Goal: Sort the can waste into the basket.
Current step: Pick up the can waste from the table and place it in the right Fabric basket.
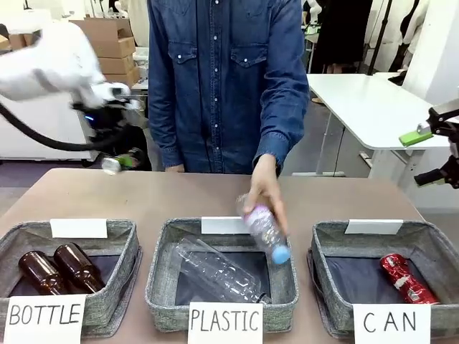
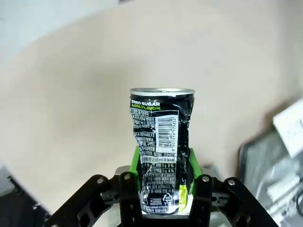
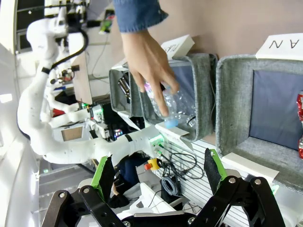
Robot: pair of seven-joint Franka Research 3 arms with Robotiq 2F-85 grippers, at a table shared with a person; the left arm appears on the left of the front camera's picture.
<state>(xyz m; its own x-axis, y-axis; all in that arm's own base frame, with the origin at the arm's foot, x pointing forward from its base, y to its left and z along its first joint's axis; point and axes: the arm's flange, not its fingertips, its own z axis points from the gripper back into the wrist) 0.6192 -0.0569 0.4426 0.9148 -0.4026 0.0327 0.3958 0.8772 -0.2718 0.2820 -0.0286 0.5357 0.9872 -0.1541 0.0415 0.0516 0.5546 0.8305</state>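
The left gripper clamps a dented black can; the right gripper gapes wide. A crumpled red can lies in the woven basket.

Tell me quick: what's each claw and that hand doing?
Left gripper: shut on the dark can.
Right gripper: open, holding nothing.
Person's hand: holding a clear plastic bottle.

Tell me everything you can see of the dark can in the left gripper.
The dark can is a small metal drink can, black with a silver top rim. It carries white print reading ZERO SUGAR, green LIME FLAVOR lettering and a barcode. Its wall is dented and creased. The left gripper is shut on its lower half, clamping it from both sides and holding it in the air, off the beige table. Nothing else touches it.
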